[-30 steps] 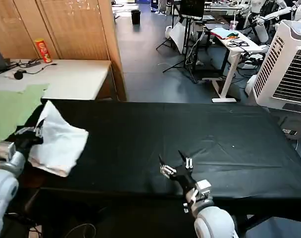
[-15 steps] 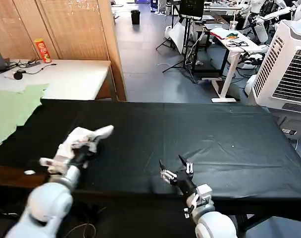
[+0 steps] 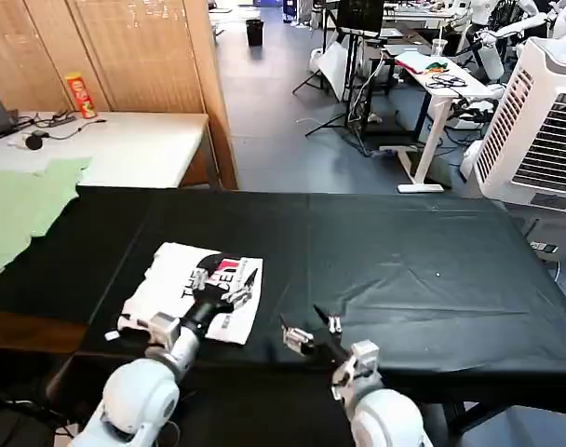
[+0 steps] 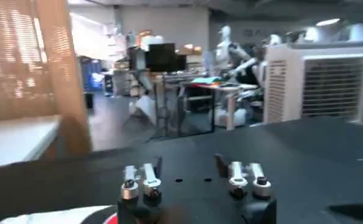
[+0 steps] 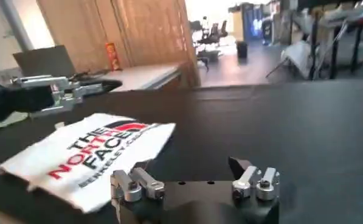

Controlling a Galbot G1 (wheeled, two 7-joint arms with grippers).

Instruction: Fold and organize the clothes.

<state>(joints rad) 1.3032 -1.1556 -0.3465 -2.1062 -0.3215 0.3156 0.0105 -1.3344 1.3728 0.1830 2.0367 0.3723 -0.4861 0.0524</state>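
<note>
the t-shirt [image 3: 192,291] lies as a folded white bundle on the black table [image 3: 432,270], toward the near edge at about 8 o'clock from the table centre, logo print facing up. my left gripper [image 3: 226,286] hovers over the shirt's 3 o'clock portion with its fingers spread and nothing between them. my right gripper [image 3: 311,331] sits above bare table at about 4 o'clock from the shirt, near it but apart, fingers also spread and empty.

risk assessment:
- the fold looks loose and its outline uneven. if i lift the left gripper carelessly, a fingertip could snag the top layer and pull the fold open.
- the shirt sits close to the table's near edge. a sideways push during tidying could slide a corner over that edge.
- if the right gripper travels toward the shirt at its present low height, it could plough under the nearest hem and bunch the cloth.

view comparison:
- the right wrist view shows the t-shirt [image 5: 87,152] flat on the table with the print legible, and the left gripper [image 5: 78,91] above it with a clear gap underneath; the head view does not settle that clearance.
- the left wrist view shows the left gripper [image 4: 193,176] open against the table beyond, with a sliver of the t-shirt [image 4: 59,215] at the frame edge.
- the pale green cloth [image 3: 22,205] lies at 10 o'clock in the head view, well apart from the shirt.
</note>
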